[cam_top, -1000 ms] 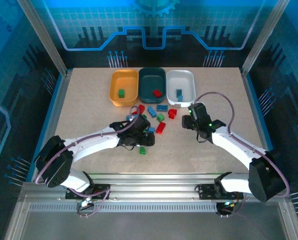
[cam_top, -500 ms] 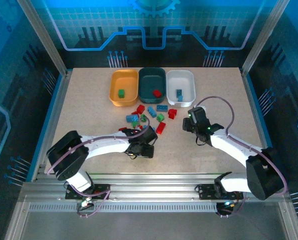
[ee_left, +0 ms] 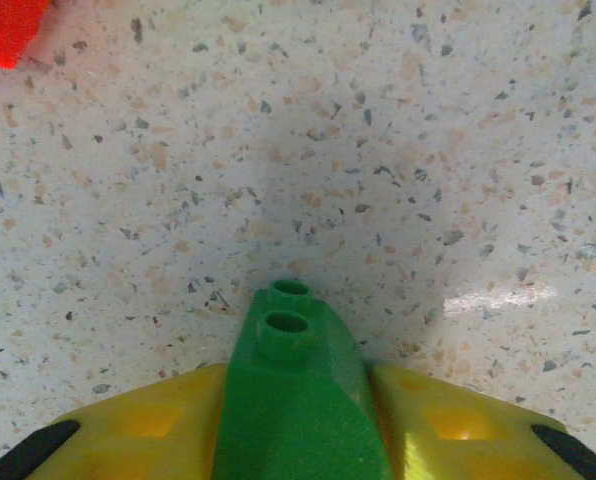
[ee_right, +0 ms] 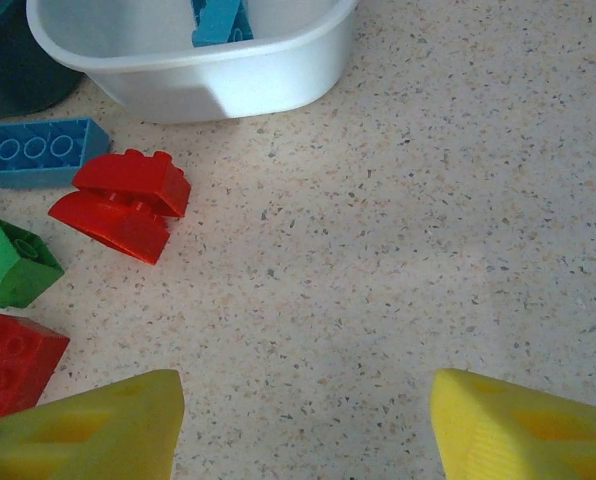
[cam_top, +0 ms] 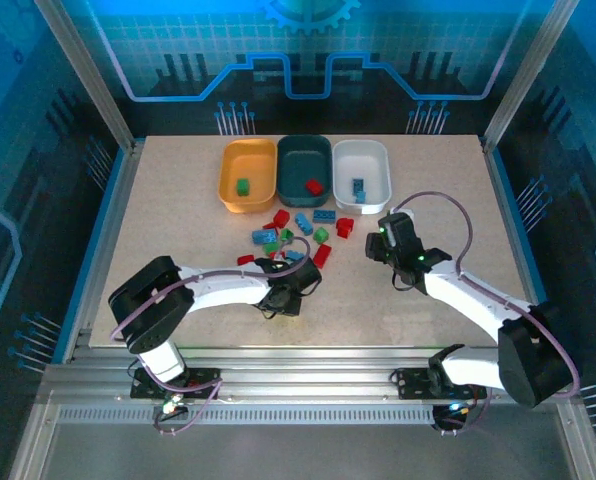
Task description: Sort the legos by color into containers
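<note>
My left fingers (ee_left: 458,430) are yellow, the brick (ee_left: 293,400) between them green, the table (ee_left: 378,150) beige with dark speckles. Orange tub (cam_top: 253,160), teal tub (cam_top: 300,158), white tub (cam_top: 366,160).

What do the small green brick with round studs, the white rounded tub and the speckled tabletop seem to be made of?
Green brick: moulded plastic, finely grainy matt surface, crisp studs.
White tub: probably smooth plastic, soft sheen on its rounded wall.
Tabletop: hard, beige, dark-flecked, with a glossy highlight; stone composite or printed laminate, I cannot tell.

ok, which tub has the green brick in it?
The orange-yellow tub, leftmost of three. The teal tub holds a red brick, the white tub a blue brick.
</note>
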